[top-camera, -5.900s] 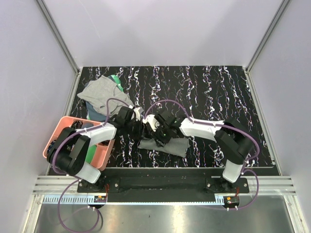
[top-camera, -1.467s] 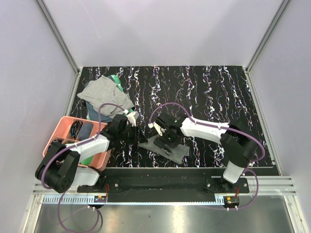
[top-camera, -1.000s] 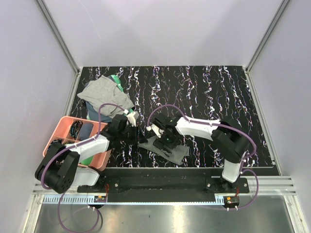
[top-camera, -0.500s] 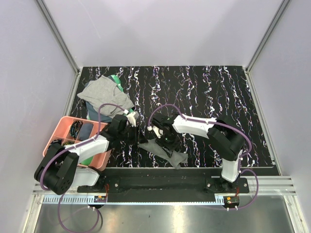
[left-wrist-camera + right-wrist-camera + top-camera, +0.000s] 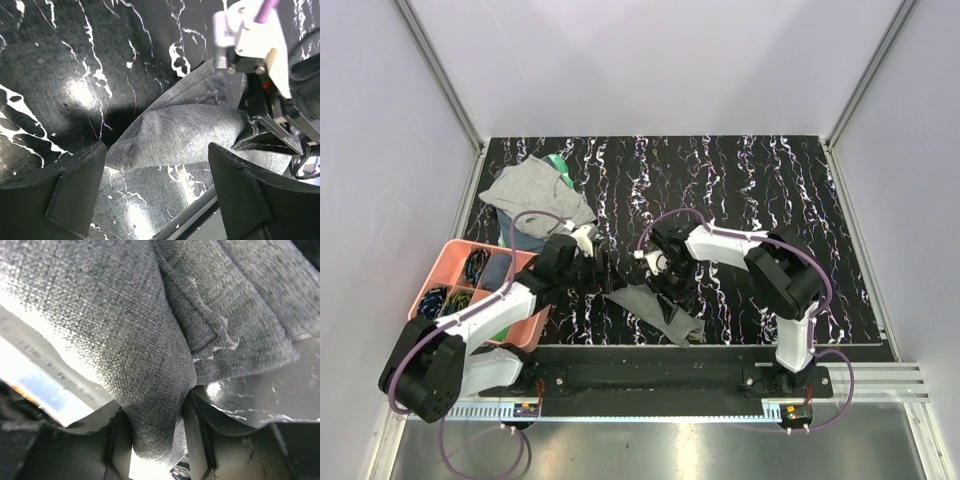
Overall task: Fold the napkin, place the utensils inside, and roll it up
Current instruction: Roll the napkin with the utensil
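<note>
Right fingers (image 5: 119, 439) are clenched on a fold of the napkin (image 5: 655, 306), the charcoal weave bunched between them and rising away from the pinch; a stitched hem shows just past the grip. From above, that pinch sits about the middle of the cloth's length. Left fingers (image 5: 75, 192) stand spread wide and grasp nothing. They flank a puffed ridge of the same napkin, which lies on the bench (image 5: 750, 190) in front of them. Whether either one brushes the cloth I cannot tell.

The napkin sits at the near middle of the bench, just ahead of the two arm bases. It is a rumpled strip rather than a flat sheet. Its long axis runs from 10 o'clock to 4 o'clock. The 4 o'clock end is broad and blunt, close to the near edge of the bench, and the 10 o'clock end points at the left fingers, just beside them.

Out at 9 o'clock from the napkin, a pink tray (image 5: 526, 330) hangs partly past the left side of the bench, its compartments holding small dark and coloured items too small to name. Farther back, at about 10 o'clock, a lighter grey cloth (image 5: 532, 190) is heaped over a green item (image 5: 557, 163), well apart from the napkin.
</note>
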Robot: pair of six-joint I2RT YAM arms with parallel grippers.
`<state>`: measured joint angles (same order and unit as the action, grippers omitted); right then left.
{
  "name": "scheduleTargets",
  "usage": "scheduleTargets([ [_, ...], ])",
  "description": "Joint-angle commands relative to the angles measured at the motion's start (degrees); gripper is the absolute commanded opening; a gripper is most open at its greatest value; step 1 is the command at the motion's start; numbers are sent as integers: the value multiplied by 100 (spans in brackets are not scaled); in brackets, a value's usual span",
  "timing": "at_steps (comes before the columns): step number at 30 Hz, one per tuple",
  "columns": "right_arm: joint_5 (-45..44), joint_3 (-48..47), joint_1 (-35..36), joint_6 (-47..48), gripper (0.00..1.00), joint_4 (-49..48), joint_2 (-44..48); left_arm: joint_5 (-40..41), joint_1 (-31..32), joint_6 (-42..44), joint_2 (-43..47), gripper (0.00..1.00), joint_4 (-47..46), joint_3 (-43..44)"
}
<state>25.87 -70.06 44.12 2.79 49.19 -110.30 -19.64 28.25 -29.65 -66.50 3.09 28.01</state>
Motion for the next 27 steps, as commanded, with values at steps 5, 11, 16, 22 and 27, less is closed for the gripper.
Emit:
scheduleTargets([
  [5,1420,-200,-351,635,44,-226,-571,57,14,-164,-214,86,-827,-190],
  [11,1843,-447,-527,952,43,-50,-1027,57,14,-111,-627,84,-1258,-191],
  [16,1843,-605,-606,1013,43,64,-1230,-66,14,-146,-1092,71,-1636,-94],
  [22,1650,-719,-720,882,50,64,-1179,-417,14,-120,-1436,38,-1681,-77],
  [27,923,-816,-729,417,76,56,-678,-515,14,-67,-1690,22,-1400,64],
])
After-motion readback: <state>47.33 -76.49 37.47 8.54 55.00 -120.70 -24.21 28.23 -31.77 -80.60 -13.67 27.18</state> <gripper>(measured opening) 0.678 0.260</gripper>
